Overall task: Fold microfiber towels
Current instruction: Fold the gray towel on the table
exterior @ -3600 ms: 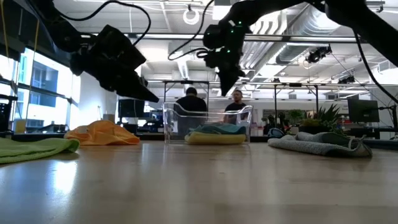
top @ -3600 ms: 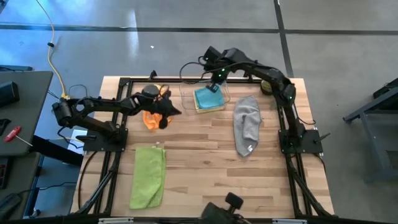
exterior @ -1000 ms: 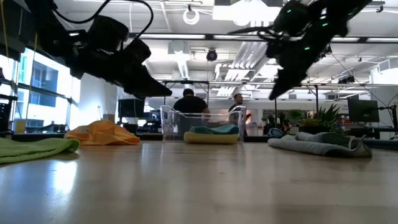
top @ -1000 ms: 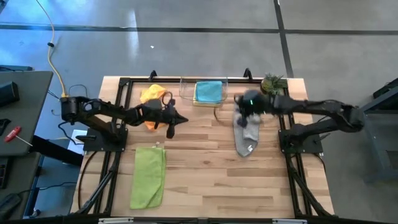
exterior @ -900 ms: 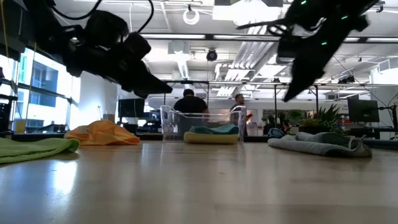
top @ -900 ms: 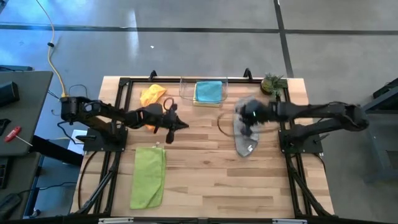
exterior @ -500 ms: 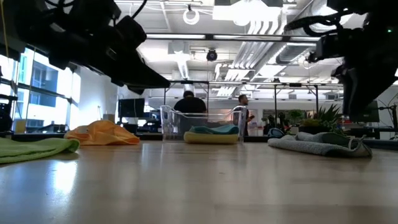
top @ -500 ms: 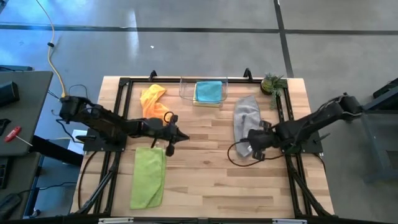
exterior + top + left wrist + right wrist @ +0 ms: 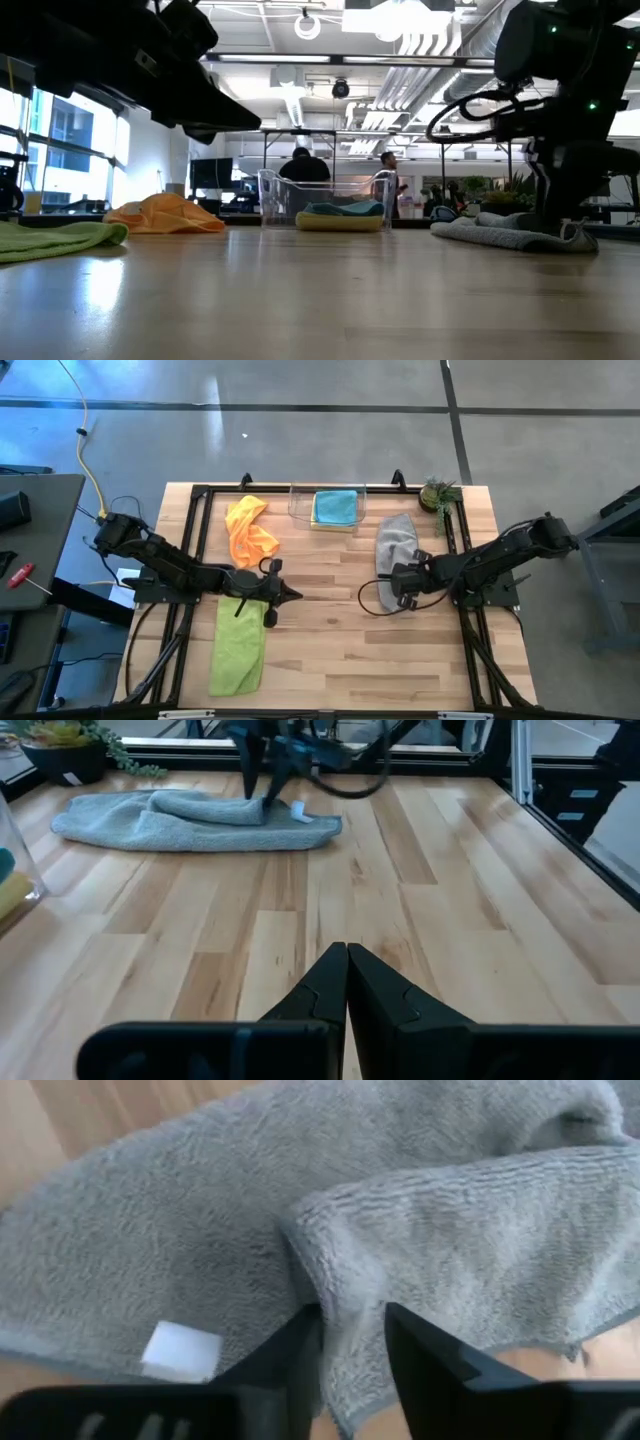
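1. While I look down from above, the clear bin [image 9: 328,510] sits at the far edge of the tabletop [image 9: 330,640], mid-width, with the teal towel [image 9: 335,506] folded flat on a yellow towel [image 9: 345,222] inside it.
2. My right claw [image 9: 392,584] is down on the near end of the grey towel [image 9: 393,550]; fingers [image 9: 290,1365] are parted and straddle a raised fold of the cloth, touching it, not yet pinching. A white tag [image 9: 182,1350] shows just beside them.
3. My left claw [image 9: 272,600] hangs over bare tabletop, right of the lime green towel's far end, fingertips pressed together, holding nothing.
4. Grey towel: right side of the tabletop, long axis far-to-near, crumpled, near a potted plant [image 9: 437,493] at its far end.
5. Lime green towel: near-left, long axis far-to-near, lying flat.
6. Orange towel [image 9: 248,530]: far-left, bunched, left of the bin and apart from it.
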Motion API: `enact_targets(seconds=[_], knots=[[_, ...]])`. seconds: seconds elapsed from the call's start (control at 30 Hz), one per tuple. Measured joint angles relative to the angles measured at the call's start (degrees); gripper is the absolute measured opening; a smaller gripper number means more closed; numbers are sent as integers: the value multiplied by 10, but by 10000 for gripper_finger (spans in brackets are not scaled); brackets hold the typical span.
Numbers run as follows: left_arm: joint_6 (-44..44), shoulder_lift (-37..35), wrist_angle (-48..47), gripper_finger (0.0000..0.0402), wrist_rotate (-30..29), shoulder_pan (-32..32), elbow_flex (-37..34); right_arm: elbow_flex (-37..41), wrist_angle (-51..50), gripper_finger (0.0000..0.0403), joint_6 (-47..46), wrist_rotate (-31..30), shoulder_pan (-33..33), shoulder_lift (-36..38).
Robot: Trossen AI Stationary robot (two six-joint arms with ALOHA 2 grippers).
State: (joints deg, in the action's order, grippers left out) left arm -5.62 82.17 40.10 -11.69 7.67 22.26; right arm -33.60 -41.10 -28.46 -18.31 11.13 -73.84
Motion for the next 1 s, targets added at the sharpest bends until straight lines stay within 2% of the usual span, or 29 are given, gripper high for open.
enact_targets(seconds=[0.13,0.2,0.33,0.53,0.8,1.0], knots=[[-2,0,-1,1,-1,20,3,0,8,31,11,2,-3,0],[-14,5,0,2,-4,29,14,0,3,9,28,19,-2,0],[-28,35,-4,16,-6,46,51,-19,-17,12,28,46,2,0],[-28,100,-19,62,-14,72,119,-125,-107,3,22,33,28,0],[2,204,-37,145,-25,90,223,-289,-221,1,-2,-24,55,0],[3,218,-49,186,-68,97,249,-394,-248,0,-1,-70,57,-4]])
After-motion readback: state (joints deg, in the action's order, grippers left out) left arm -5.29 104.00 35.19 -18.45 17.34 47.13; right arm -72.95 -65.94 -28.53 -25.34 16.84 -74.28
